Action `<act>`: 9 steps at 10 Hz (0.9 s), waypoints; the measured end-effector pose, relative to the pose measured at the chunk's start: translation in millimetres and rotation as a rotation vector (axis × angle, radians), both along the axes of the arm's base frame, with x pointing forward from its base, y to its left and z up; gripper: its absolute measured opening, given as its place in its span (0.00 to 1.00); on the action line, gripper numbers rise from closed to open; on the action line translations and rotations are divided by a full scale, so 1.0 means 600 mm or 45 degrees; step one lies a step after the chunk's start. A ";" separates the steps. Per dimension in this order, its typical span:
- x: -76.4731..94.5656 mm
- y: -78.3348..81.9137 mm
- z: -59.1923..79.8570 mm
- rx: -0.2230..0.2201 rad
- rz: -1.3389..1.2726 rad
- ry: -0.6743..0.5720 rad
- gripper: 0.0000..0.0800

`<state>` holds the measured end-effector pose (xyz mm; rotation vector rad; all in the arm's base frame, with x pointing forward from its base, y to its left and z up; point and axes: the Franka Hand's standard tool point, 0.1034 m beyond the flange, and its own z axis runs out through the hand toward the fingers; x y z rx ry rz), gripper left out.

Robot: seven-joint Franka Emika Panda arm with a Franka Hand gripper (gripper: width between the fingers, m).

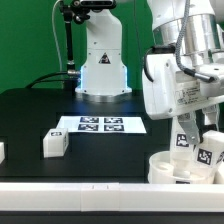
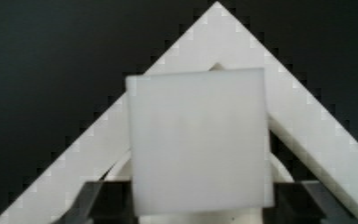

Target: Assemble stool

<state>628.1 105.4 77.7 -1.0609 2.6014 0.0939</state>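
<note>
Gripper (image 2: pixel 197 197) pinches one leg (image 2: pixel 197 130) by its flat sides, long axis upright, standing on the seat (image 1: pixel 162 168) at the exterior view's lower right, so the coming move is judged opening to release the leg.

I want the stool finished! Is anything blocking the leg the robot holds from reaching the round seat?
Nothing visible does. The gripper holds the leg right on the seat; the spare leg and marker board lie off toward the exterior view's left.
</note>
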 end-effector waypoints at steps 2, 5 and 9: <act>0.005 -0.011 0.018 -0.024 0.110 -0.029 0.73; 0.015 -0.043 0.053 -0.082 0.320 -0.079 0.80; 0.027 -0.092 0.064 -0.083 0.373 -0.072 0.81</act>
